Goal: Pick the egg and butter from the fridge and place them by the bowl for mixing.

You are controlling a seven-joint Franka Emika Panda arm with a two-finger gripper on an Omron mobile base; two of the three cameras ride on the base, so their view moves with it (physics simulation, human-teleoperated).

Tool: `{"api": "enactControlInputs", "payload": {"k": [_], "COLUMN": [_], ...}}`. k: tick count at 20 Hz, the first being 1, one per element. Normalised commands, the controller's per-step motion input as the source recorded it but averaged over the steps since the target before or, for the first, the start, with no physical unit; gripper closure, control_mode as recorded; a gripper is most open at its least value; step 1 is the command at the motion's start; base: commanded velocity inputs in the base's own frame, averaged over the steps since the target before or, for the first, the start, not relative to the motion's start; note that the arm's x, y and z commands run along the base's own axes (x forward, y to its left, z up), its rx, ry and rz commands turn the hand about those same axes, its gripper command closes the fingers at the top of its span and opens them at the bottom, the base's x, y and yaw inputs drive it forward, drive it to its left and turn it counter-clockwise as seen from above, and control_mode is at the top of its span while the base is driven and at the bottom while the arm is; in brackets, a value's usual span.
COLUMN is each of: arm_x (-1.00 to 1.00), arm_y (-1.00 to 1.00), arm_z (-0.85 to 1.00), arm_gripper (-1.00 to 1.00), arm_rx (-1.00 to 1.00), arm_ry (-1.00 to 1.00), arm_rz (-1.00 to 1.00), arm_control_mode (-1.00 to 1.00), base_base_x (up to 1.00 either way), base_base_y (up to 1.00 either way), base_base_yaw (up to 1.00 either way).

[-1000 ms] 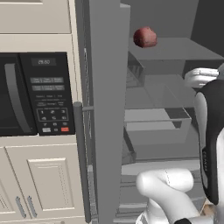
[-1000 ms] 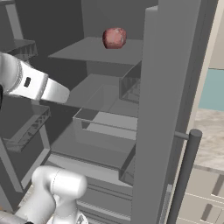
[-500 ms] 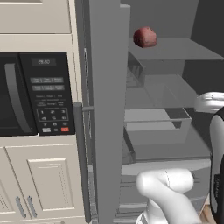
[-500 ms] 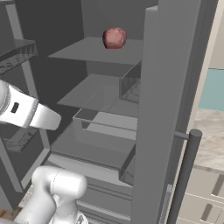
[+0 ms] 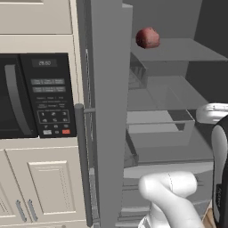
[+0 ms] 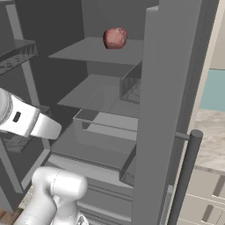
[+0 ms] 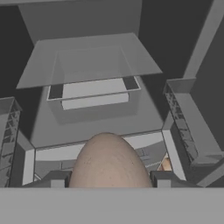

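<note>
The gripper [image 7: 109,181] has its two dark fingertips clamped on the small, smooth, pale beige oval egg [image 7: 109,164], one at each flank near its widest part, with the rounded end pointing out ahead toward the tall grey metal fridge [image 5: 109,116]. The egg is likely light, brittle and slippery, so a gentle squeeze across the broad middle looks safest; more pressure could crack it. Beyond it, the fridge's grey shelves and an open drawer [image 7: 94,94] lie ahead. A lumpy red-pink chunk [image 5: 147,38] sits on the top shelf, far back.
</note>
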Motion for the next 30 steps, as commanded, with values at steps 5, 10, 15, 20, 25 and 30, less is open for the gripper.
{"api": "enactControlInputs", "payload": {"k": [5,10,15,20,25,30], "arm_x": [0.00,0.00,0.00,0.00,0.00,0.00], "arm_y": [0.02,0.00,0.00,0.00,0.00,0.00], "arm_z": [-0.04,0.00,0.00,0.00,0.00,0.00], "arm_gripper": [1.00,1.00,1.00,1.00,1.00,1.00], "arm_rx": [0.00,0.00,0.00,0.00,0.00,0.00], "arm_ry": [0.00,0.00,0.00,0.00,0.00,0.00], "arm_rz": [0.00,0.00,0.00,0.00,0.00,0.00], "arm_control_mode": [1.00,1.00,1.00,1.00,1.00,1.00], "base_base_x": [-0.02,-0.38,-0.67,-0.77,-0.89,-0.55], "base_base_y": [0.00,0.00,0.09,0.02,0.00,-0.06], "base_base_yaw": [0.00,0.00,0.00,-0.01,-0.04,-0.10]}}
